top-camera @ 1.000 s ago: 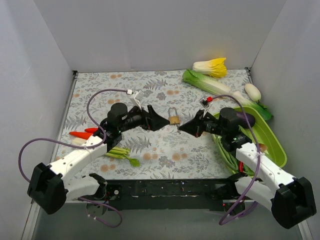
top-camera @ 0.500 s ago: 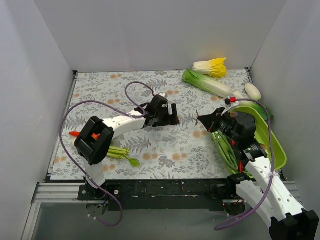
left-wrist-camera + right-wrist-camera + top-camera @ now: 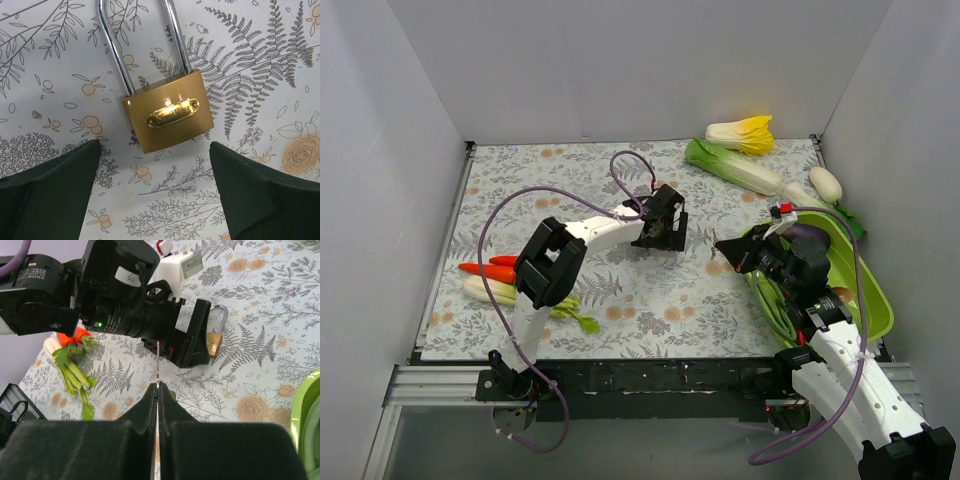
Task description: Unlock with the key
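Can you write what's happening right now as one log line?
left gripper: open over brass padlock lying flat | right gripper: shut on key, apart from padlock

This is a robotics lab test cell rather than a lived-in room: plain pale grey panel walls (image 3: 620,70) box in a table on three sides, its top covered by a grey-and-orange leaf-print cloth (image 3: 520,190). Two white-and-black robot arms (image 3: 590,232) trailing looped purple cables (image 3: 550,189) are bolted to a black-and-aluminium rail (image 3: 650,385) at the near edge. The props are toy plastic vegetables (image 3: 742,133) and a lime-green plastic tub (image 3: 865,275).
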